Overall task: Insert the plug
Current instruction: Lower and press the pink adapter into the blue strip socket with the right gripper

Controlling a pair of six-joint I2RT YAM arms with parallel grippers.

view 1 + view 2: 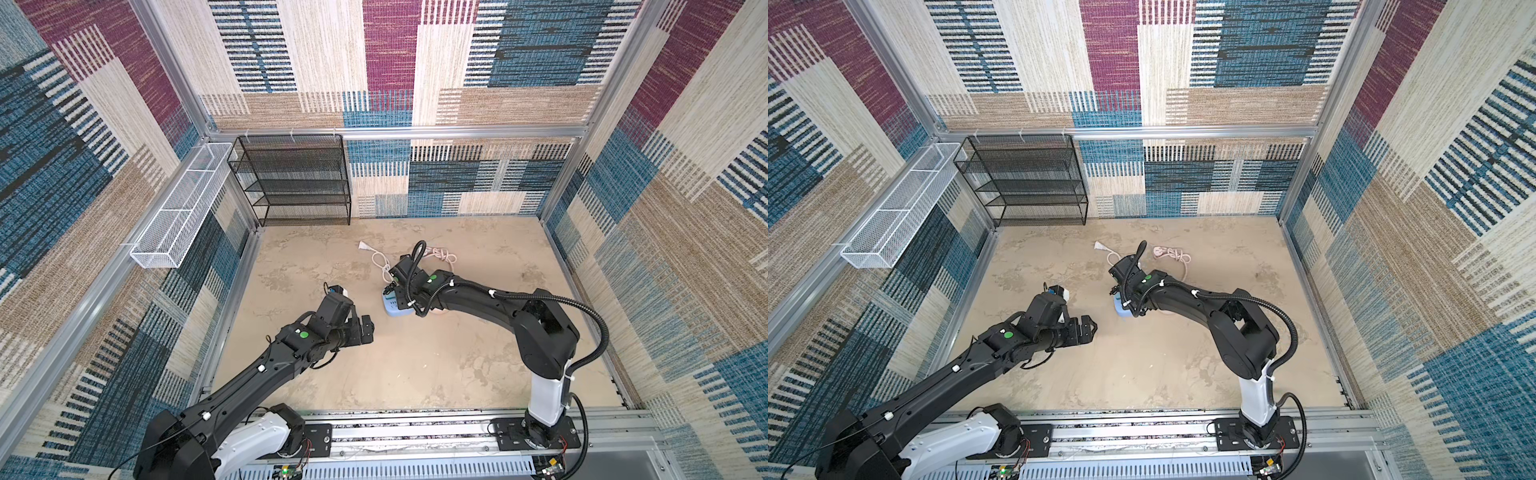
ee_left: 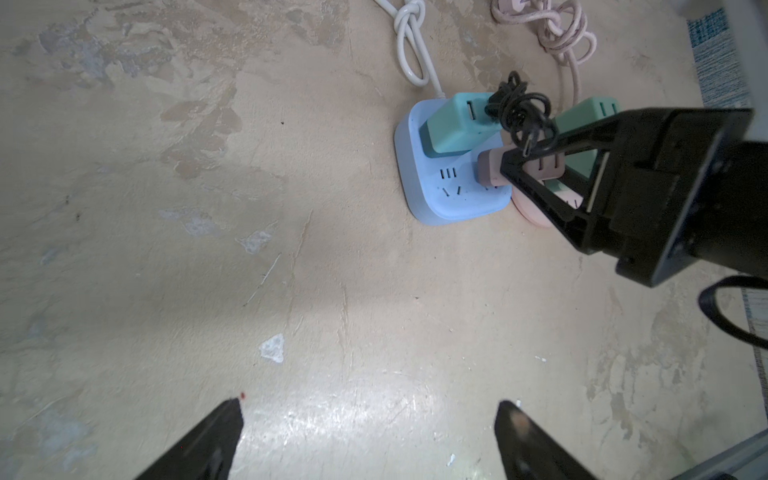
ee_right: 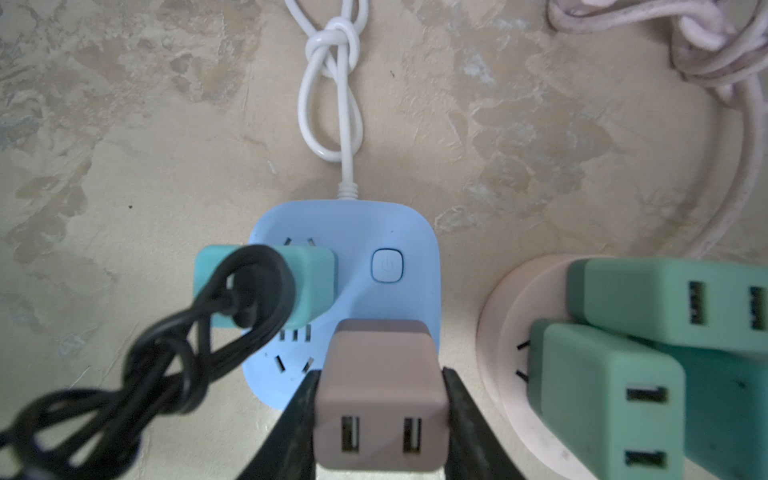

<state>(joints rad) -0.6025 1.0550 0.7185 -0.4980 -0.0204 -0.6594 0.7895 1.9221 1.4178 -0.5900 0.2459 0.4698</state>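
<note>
My right gripper (image 3: 381,374) is shut on a dusty-pink plug (image 3: 380,399) with two USB slots, one finger on each side. The plug stands over a corner of the square blue power strip (image 3: 411,232); its prongs are hidden. A teal plug (image 3: 311,286) with a knotted black cable (image 3: 158,365) sits in the same strip. In both top views the right gripper (image 1: 401,301) hangs over the blue strip (image 1: 1121,309). My left gripper (image 2: 370,419) is open and empty above bare floor, left of the strip (image 1: 365,328).
A round pink power strip (image 3: 503,332) with three green plugs (image 3: 602,395) lies beside the blue one. The knotted white cable (image 3: 332,41) and coiled pink cable (image 3: 715,41) lie behind them. A black mesh shelf (image 1: 291,178) and white wire basket (image 1: 178,208) stand at the back left.
</note>
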